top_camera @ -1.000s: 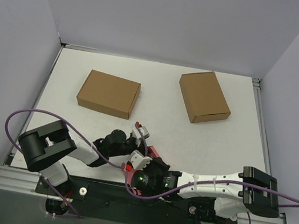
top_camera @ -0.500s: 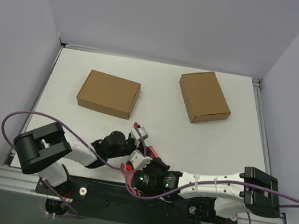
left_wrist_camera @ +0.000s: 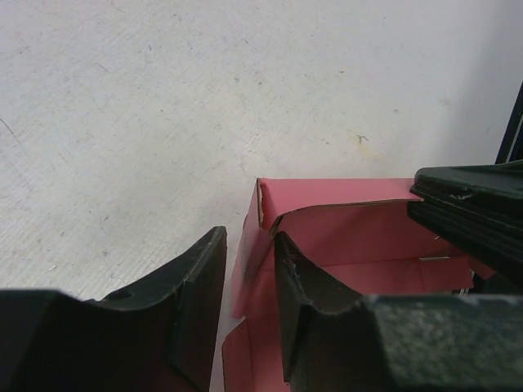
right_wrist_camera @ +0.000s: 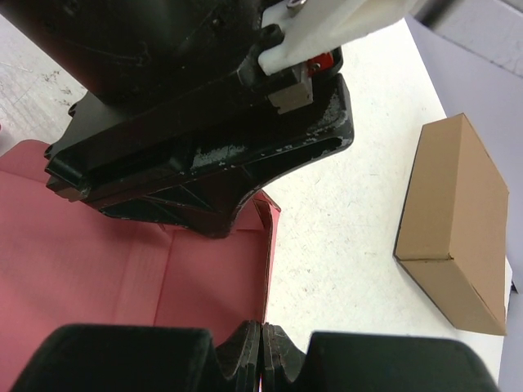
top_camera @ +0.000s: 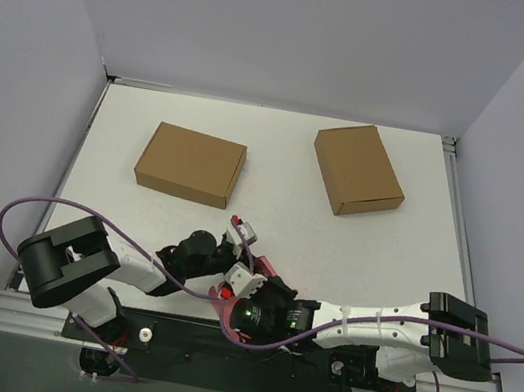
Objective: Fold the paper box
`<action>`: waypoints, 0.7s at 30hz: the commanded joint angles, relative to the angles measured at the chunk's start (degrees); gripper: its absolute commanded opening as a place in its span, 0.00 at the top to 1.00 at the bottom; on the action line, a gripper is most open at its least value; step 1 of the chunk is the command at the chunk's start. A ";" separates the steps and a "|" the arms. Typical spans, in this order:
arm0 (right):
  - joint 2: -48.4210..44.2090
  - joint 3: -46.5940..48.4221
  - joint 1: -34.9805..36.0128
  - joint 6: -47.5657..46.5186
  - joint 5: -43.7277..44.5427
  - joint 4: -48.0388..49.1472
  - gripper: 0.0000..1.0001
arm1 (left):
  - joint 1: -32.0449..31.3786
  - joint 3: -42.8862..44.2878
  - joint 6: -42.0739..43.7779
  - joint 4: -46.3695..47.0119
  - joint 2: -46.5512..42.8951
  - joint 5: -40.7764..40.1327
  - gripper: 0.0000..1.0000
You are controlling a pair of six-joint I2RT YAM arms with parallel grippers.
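**Top view.** A left brown box (top_camera: 190, 164) and a right brown box (top_camera: 358, 169) are shown lying well apart on the far half of the white tabletop (top_camera: 268, 218). The pink paper box (top_camera: 268, 264) is located at the near edge, between the arm bases. It is largely covered by the left hand (top_camera: 250, 253) and the right hand (top_camera: 247, 290), which meet over it.

**Left wrist view.** The left hand (left_wrist_camera: 248, 245) is seen with its fingers (left_wrist_camera: 200, 294) narrowly parted. An upright wall of the paper box (left_wrist_camera: 343, 233) is straddled by them, and a gap is visible beside the wall, so nothing is clamped. The right hand (left_wrist_camera: 474, 216) is seen at the box's right side.

**Right wrist view.** The right hand (right_wrist_camera: 261, 336) is closed, and the top edge of a wall of the paper box (right_wrist_camera: 122, 261) is pinched between its fingers (right_wrist_camera: 237, 347). The left hand (right_wrist_camera: 208, 208) is seen just beyond. A brown box (right_wrist_camera: 453, 220) is shown on the tabletop (right_wrist_camera: 343, 220); which of the two it is cannot be told.
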 commanded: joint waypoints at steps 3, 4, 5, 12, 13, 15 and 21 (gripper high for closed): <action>-1.74 -0.34 0.51 0.83 0.88 -2.37 1.00 | 0.19 -0.64 0.56 0.74 -2.35 -1.95 0.59; -1.74 -0.25 0.60 0.83 0.88 -2.37 1.00 | 0.19 -0.64 0.56 0.82 -2.35 -1.87 0.59; -1.74 -0.34 0.60 0.83 0.97 -2.45 1.00 | 0.19 -0.73 0.56 0.91 -2.44 -1.95 0.59; -1.83 -0.34 0.69 0.92 0.97 -2.72 1.00 | 0.10 -1.34 0.65 0.47 -4.02 -2.65 0.58; -1.91 -0.34 0.69 1.01 0.97 -2.81 1.00 | 0.10 -1.52 0.65 0.47 -4.11 -2.66 0.57; -1.91 -0.34 0.78 1.01 1.05 -2.81 1.00 | 0.19 -1.61 0.74 0.47 -4.28 -2.74 0.57; -1.83 -0.25 0.87 1.01 1.14 -2.90 1.00 | 0.19 -0.91 1.09 0.65 -3.15 -1.52 0.64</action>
